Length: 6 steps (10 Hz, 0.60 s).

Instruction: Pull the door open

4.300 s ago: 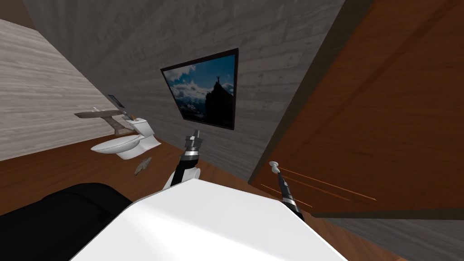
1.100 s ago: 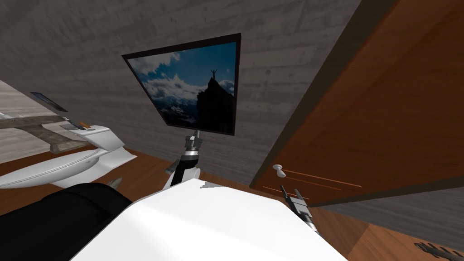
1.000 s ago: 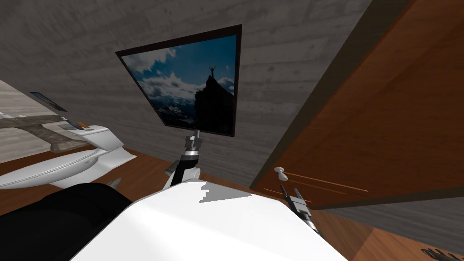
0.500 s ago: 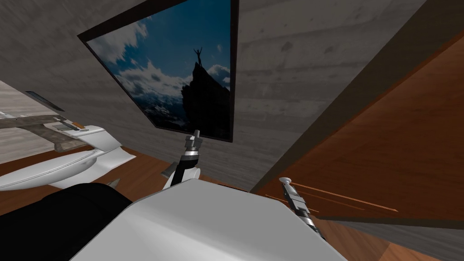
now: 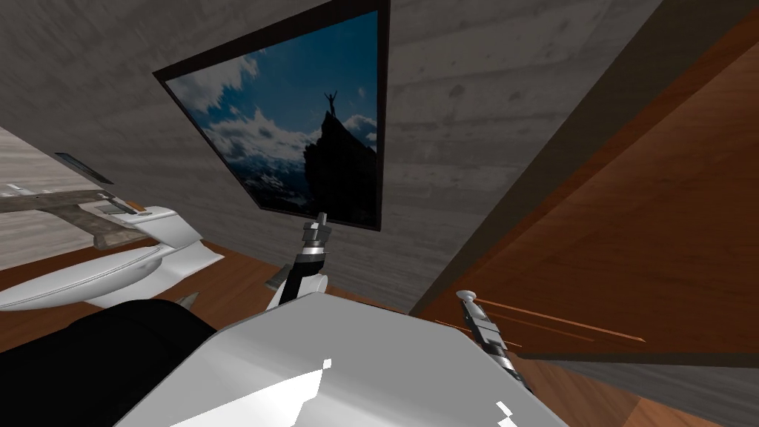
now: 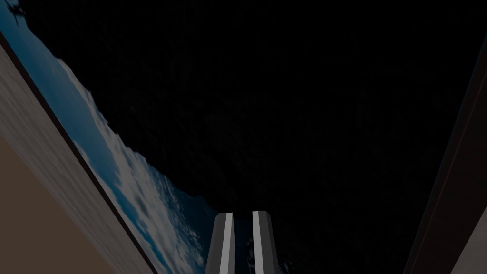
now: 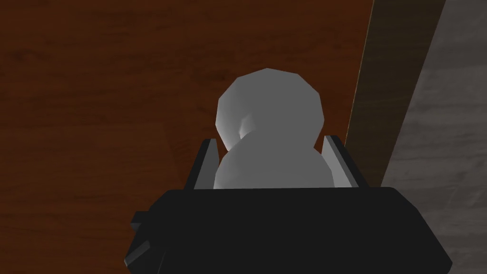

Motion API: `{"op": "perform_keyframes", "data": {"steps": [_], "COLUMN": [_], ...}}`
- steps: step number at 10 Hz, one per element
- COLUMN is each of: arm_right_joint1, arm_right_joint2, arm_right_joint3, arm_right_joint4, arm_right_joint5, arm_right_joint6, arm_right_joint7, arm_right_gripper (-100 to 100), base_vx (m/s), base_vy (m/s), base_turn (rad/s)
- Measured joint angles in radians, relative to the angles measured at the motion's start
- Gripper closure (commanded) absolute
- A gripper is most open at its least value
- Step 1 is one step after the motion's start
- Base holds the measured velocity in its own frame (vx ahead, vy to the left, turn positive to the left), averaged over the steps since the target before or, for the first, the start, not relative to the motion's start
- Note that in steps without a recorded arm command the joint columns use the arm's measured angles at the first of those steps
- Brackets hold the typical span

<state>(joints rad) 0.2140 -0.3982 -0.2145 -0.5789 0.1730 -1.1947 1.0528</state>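
Door on my right, pale knob clamped in my right gripper, dead ahead of that hand, so I'd pull straight back toward me. My left gripper idles, pinched shut.

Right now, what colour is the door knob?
Light grey. The door knob shows best in the right wrist view.

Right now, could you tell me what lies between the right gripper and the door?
The grey knob: the right wrist view shows it between the right gripper's fingers, which press its sides, with the brown door just behind.
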Motion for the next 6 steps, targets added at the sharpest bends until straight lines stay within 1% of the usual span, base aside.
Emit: {"op": "perform_keyframes", "data": {"steps": [3,6], "arm_right_joint1": [-0.003,-0.012], "arm_right_joint2": [0.003,0.006], "arm_right_joint3": [0.006,0.013], "arm_right_joint4": [-0.005,-0.003], "arm_right_joint5": [-0.014,-0.030], "arm_right_joint6": [0.010,0.015], "arm_right_joint7": [-0.055,-0.118], "arm_right_gripper": [100,100], "base_vx": [-0.037,-0.041], "base_vy": [-0.021,-0.020], "base_turn": [0.044,0.048]}}
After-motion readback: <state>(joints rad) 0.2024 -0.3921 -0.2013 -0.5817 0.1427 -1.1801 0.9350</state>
